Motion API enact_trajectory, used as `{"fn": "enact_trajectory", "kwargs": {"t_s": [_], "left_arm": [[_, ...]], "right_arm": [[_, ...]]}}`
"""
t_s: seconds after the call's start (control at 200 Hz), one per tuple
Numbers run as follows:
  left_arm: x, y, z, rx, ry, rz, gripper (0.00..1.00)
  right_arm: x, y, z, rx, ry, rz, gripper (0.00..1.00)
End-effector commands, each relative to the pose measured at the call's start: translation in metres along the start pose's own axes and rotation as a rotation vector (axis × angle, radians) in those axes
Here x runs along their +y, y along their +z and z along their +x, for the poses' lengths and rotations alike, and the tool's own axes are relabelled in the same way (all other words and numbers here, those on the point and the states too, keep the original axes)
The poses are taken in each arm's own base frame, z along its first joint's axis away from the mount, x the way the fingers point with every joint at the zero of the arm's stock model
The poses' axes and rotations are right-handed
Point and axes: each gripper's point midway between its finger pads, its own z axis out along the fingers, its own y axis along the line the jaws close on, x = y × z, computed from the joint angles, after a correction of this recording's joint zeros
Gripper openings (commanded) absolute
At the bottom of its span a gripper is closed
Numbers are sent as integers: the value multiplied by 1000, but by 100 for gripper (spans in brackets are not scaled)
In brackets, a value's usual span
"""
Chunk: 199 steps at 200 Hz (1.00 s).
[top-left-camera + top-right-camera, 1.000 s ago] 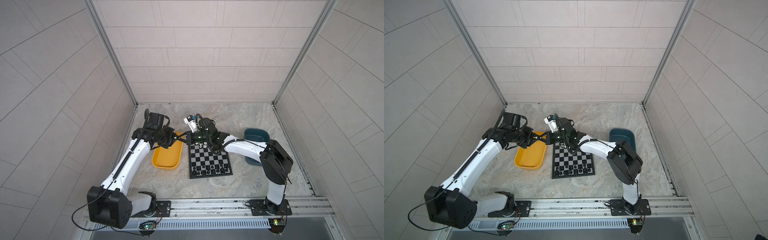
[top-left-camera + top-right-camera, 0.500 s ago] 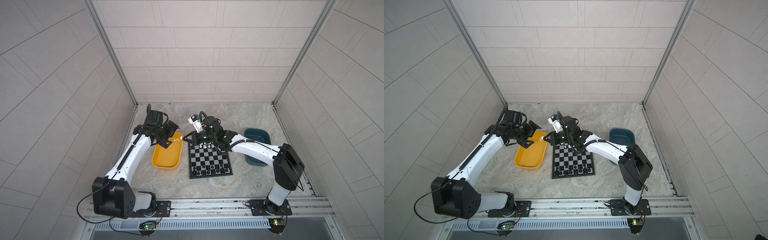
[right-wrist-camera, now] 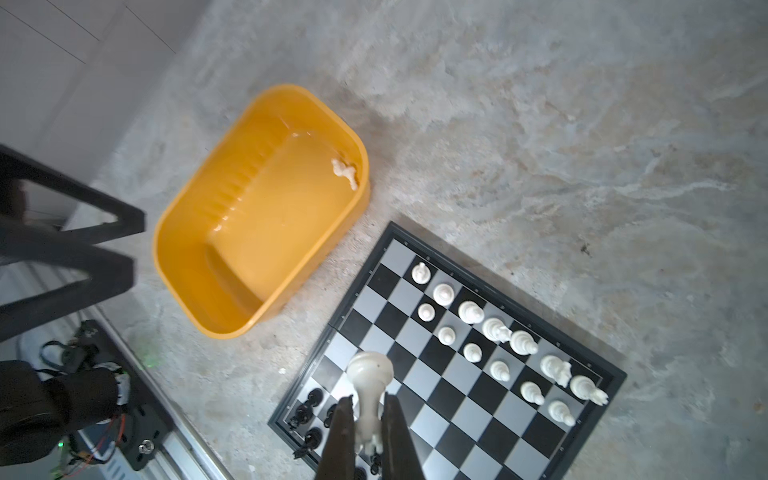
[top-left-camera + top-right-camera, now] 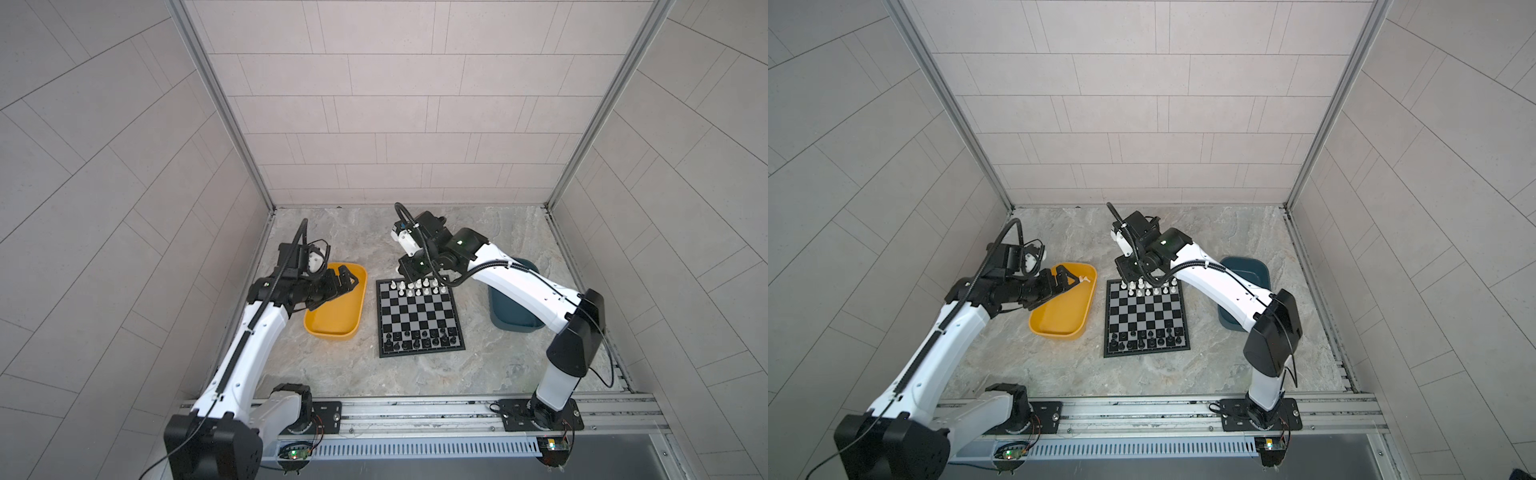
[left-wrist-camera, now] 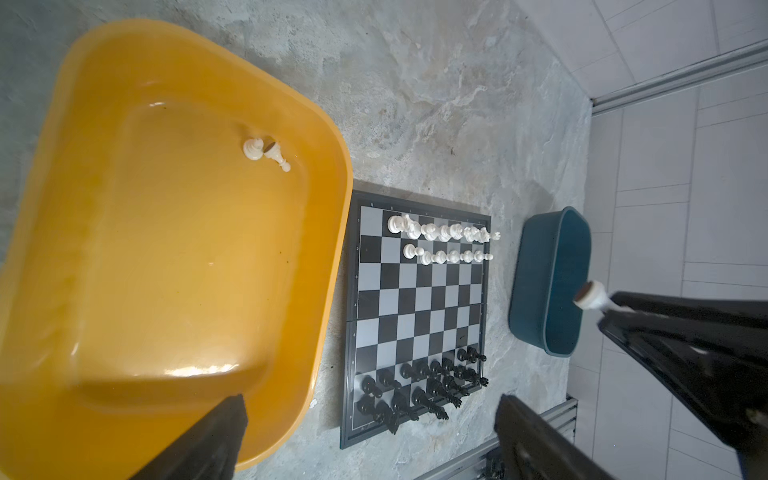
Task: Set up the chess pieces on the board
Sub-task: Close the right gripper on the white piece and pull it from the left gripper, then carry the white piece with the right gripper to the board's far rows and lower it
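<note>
- The right gripper has its fingers pinched narrow on a white chessman, with the base end sticking out. I cannot tell which piece it is.
- In both top views that arm holds it up near the far, white-side edge of the chessboard.
- The left gripper is spread wide and empty above the yellow tray. Two loose white pieces lie together in the tray, touching, near a corner.
- On the board, white men stand in the two far rows, but the corner square nearest the yellow tray is bare. Black men stand in the two near rows.
- A teal tray sits on the board's other side, partly under the right arm.
- Everything rests on a grey, marbled, stone-look tabletop. Pale tiled walls box it in on three sides, and a metal rail along the front carries both arm bases.
</note>
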Motion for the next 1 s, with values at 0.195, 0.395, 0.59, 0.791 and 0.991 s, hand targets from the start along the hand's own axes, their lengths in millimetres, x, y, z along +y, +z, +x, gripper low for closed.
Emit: {"fn": "enact_trajectory", "kwargs": {"t_s": [0.195, 0.395, 0.59, 0.791, 0.991], "left_arm": [[27, 12, -2, -69, 43, -54, 98], [24, 8, -5, -69, 57, -58, 97], [22, 8, -5, -64, 59, -48, 97], [21, 9, -5, -60, 58, -42, 97], [20, 9, -4, -57, 58, -38, 97]], "right_arm": [[-12, 82, 39, 325, -106, 146, 0], [-17, 107, 47, 399, -124, 171, 0], [-16, 119, 42, 391, -122, 168, 0], [-13, 135, 31, 384, -126, 157, 0], [-11, 147, 23, 360, -148, 146, 0]]}}
